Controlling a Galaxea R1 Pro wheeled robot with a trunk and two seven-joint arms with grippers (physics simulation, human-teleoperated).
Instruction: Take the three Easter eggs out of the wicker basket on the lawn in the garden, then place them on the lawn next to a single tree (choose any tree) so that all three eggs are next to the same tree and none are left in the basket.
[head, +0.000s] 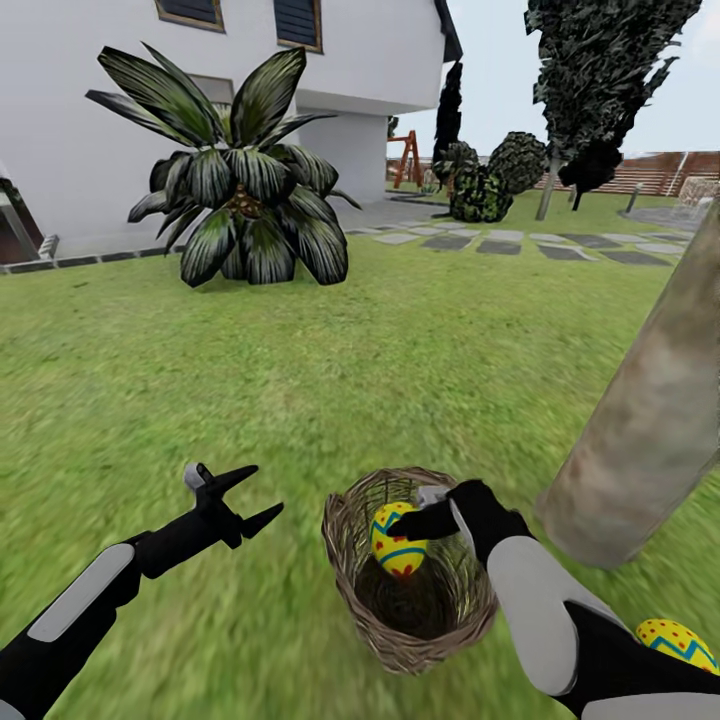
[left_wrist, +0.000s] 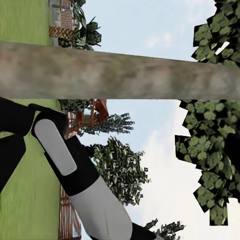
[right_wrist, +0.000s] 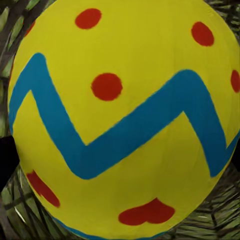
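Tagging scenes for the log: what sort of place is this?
A house garden, rendered in a simulator. Mown lawn runs up to a white house, with a stepping-stone path, a wooden fence and a play frame beyond. A bare tree trunk rises beside a wicker basket.

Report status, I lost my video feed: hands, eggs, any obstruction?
Right hand shut on egg inside the wicker basket. Left hand open, empty. Second egg on lawn beside the tree. Tree trunk close by right arm and across left wrist view.
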